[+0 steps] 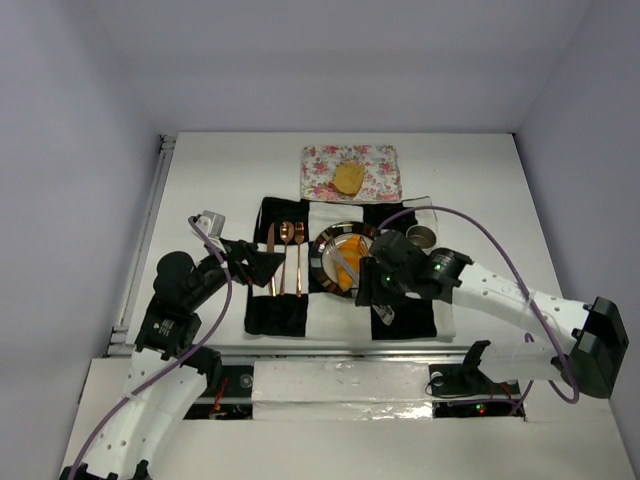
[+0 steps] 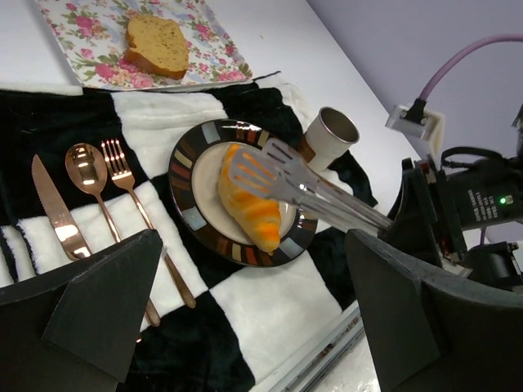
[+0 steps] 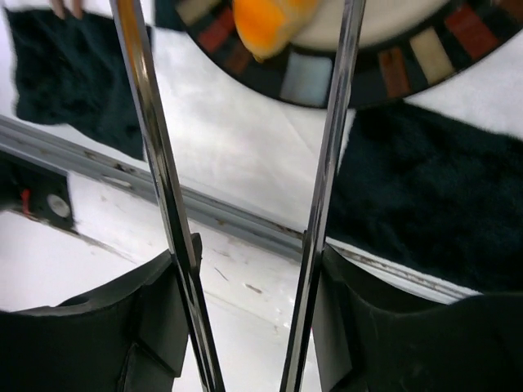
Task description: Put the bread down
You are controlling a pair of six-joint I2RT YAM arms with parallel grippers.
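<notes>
Metal tongs (image 2: 315, 194), gripped in the right gripper (image 3: 249, 286), have their arms spread, with the slotted heads over the orange croissant (image 2: 252, 208) lying on the striped-rim plate (image 2: 189, 216). The tan slice (image 2: 155, 45) sits on a floral napkin (image 2: 82, 41) beyond. A cup (image 2: 331, 135) stands just beside the plate. A knife (image 2: 57, 212), spoon (image 2: 86, 167) and fork (image 2: 122, 171) flank its other side on the checkered mat (image 2: 270, 302). The left gripper (image 1: 260, 266) gapes wide near the cutlery.

The orange-golden ridged croissant (image 2: 253, 219) lies lengthwise on the striped-rim plate (image 2: 185, 173) at frame centre, its upper end overlapped by slotted tongs (image 2: 327, 200). The paler tan slice (image 2: 157, 45) lies flat on the floral napkin (image 2: 90, 51) at upper left, well apart.
</notes>
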